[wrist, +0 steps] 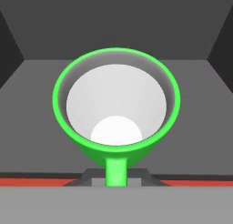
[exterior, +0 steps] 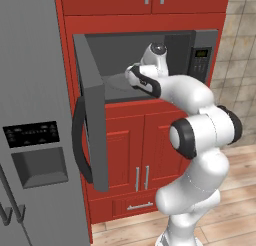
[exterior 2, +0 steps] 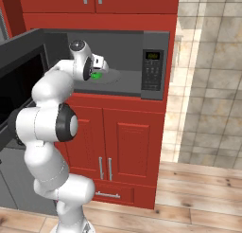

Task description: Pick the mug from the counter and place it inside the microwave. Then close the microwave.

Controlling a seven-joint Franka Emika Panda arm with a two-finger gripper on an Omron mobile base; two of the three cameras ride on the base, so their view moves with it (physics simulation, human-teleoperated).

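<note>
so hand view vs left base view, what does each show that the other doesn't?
Hand view alone: the green mug seen down its pale inside, with its handle toward the camera. Left base view alone: the fridge, the microwave door swung open with its black handle, the button panel, and the red cabinets below. Both: the microwave's grey cavity.

Mug point(wrist: 116, 100) over microwave floor point(wrist: 41, 109)
</note>
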